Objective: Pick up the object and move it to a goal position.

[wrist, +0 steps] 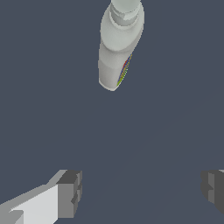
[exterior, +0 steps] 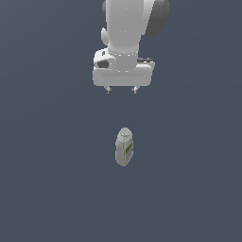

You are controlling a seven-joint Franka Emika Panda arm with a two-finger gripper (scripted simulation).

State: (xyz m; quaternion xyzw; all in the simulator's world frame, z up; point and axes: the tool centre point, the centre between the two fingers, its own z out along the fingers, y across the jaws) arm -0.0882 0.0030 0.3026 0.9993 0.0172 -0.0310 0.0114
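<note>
The object [exterior: 124, 147] is a small pale grey bottle with a green label, standing on the dark floor near the middle of the exterior view. In the wrist view the object [wrist: 117, 46] shows its round cap and a thin sliver of coloured label. My gripper [exterior: 122, 90] hangs well above and behind it, fingers spread wide and nothing between them. Two dark fingertips [wrist: 70, 192] frame the wrist view, and the bottle lies far beyond the gripper [wrist: 142, 190], apart from it.
A plain dark grey surface [exterior: 52, 179] extends all around the bottle. The white arm [exterior: 130, 28] rises out of the exterior view's top edge. No other objects show.
</note>
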